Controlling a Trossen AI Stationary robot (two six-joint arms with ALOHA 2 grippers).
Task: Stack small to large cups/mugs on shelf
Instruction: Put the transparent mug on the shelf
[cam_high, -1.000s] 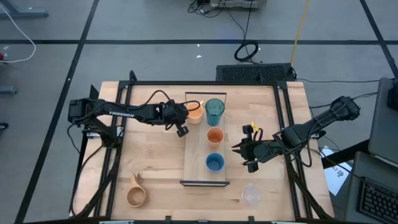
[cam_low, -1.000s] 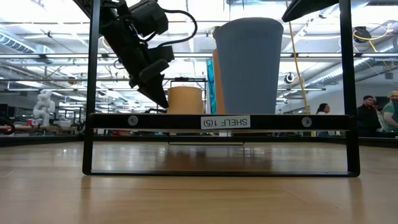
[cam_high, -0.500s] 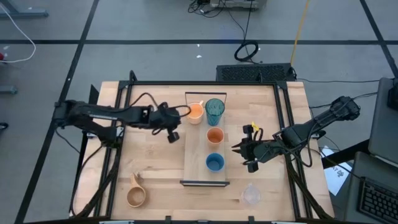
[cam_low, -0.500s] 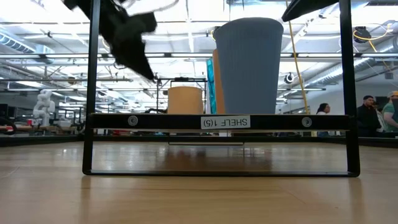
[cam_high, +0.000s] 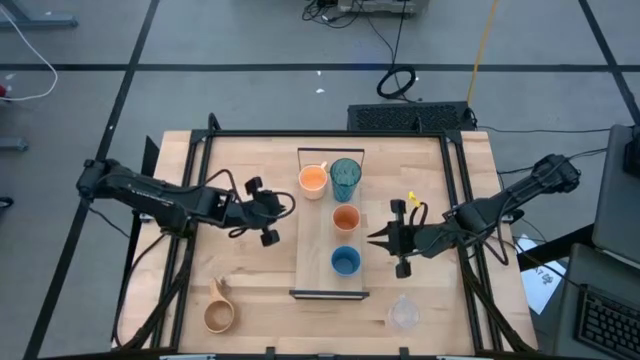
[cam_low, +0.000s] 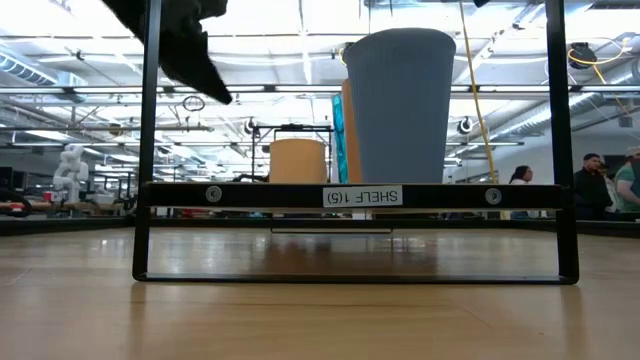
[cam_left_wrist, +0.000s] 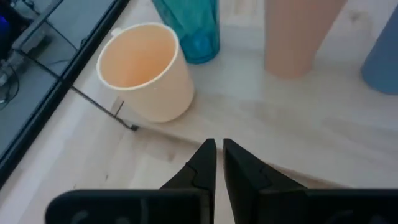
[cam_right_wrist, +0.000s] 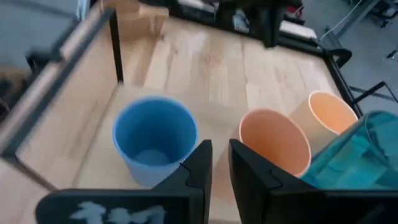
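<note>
With four cups on the shelf and both grippers pinched nearly closed and empty, reach the left gripper toward the tan wooden mug, the right gripper toward the seemingly clear cup, jaws widened first.

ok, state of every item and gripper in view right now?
orange handled mug: upright on shelf, empty
teal tumbler: upright on shelf beside that mug
small orange cup: upright on shelf, empty
blue cup: upright on shelf, empty
wooden mug: on the table, off shelf
clear cup: on the table, off shelf
shelf: standing on table, four cups on it
left gripper: shut, empty, left of shelf
right gripper: shut, empty, right of shelf
</note>
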